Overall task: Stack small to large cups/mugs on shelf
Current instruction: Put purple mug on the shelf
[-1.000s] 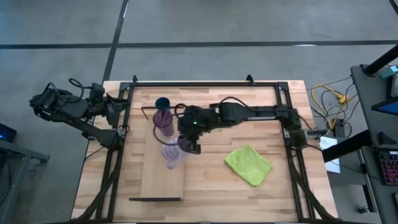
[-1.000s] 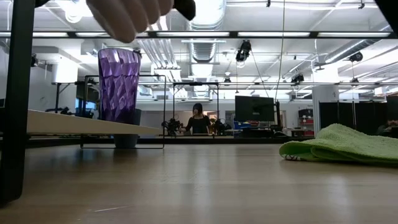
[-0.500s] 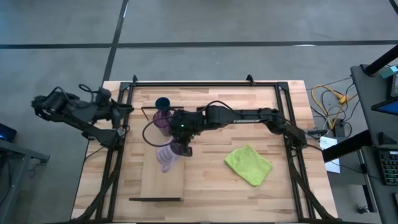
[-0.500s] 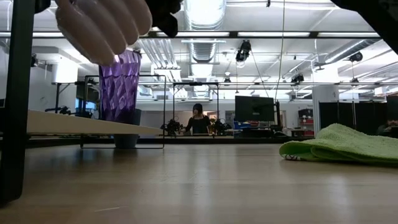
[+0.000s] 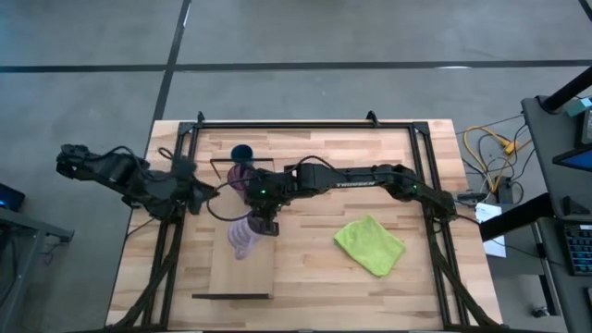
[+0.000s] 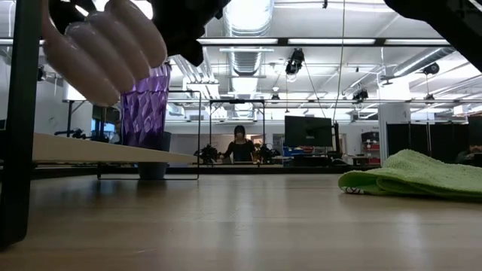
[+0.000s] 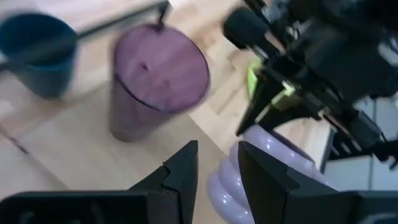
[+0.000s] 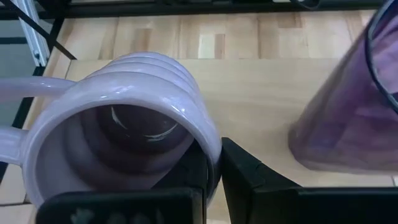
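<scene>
Right gripper (image 5: pixel 262 219) is clamped on the rim of the lilac mug (image 5: pixel 243 237), one finger inside the mouth and one outside (clear in the right wrist view), holding it tipped on its side in the air over the shelf (image 5: pixel 242 268). The rim grip likely leaves the base free so the mug can be turned upright and set down. In the low view the mug (image 6: pixel 102 53) hangs well above the board, not touching it, in front of the purple tumbler (image 6: pixel 143 105). The tumbler (image 5: pixel 243 176) stands upright on the shelf near its far end, and the dark blue cup (image 5: pixel 242 153) sits just beyond it; whether the cup is on the shelf or on the tabletop (image 5: pixel 388 157) is hard to tell from above. Left gripper (image 5: pixel 205 194) is beside the shelf's edge near the tumbler, fingers slightly parted and holding nothing, moving down and in toward the mug. A green cloth (image 5: pixel 370 244) lies well apart on the right. The mug's handle is cut off in the right wrist view, and the left wrist picture is smeared. A person (image 6: pixel 239 143) sits far back in the room.
</scene>
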`<action>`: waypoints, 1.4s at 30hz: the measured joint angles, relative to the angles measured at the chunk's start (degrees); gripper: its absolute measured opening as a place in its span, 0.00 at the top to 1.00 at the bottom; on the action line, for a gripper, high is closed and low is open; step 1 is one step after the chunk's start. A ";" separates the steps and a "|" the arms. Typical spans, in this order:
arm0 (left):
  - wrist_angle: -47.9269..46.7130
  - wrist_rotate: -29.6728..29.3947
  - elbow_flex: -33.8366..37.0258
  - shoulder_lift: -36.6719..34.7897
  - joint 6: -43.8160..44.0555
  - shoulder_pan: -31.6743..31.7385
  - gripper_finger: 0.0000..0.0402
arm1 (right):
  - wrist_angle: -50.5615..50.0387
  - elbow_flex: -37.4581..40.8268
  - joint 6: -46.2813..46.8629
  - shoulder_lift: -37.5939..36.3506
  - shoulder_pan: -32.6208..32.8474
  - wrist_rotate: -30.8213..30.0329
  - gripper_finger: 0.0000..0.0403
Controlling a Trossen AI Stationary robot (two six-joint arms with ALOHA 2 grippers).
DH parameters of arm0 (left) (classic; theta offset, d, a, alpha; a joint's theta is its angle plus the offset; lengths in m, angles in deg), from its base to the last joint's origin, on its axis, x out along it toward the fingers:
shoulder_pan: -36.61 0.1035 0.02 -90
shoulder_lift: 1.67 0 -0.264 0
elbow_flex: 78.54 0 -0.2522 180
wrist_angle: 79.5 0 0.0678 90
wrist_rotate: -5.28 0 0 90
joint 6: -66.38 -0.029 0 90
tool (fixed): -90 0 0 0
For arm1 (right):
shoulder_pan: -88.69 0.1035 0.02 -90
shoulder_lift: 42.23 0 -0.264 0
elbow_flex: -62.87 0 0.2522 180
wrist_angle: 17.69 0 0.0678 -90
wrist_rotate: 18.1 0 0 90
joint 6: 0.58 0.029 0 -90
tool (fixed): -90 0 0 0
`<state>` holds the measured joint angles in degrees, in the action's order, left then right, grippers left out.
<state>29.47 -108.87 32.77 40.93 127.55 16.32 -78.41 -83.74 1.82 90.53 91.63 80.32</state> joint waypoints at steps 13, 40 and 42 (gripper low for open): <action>7.72 11.28 5.60 9.59 1.02 -0.05 0.75 | 0.68 0.84 0.76 0.47 0.00 0.08 0.95; 7.65 11.75 5.67 19.45 4.50 -2.27 0.85 | 2.69 6.36 3.19 0.60 -0.55 -2.50 0.95; 7.81 11.75 5.67 20.09 4.50 -2.27 0.85 | 2.53 6.47 3.42 0.60 -0.55 -2.48 0.95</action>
<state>37.28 -97.12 38.44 61.02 132.05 14.05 -75.88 -77.27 5.25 91.13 91.09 77.84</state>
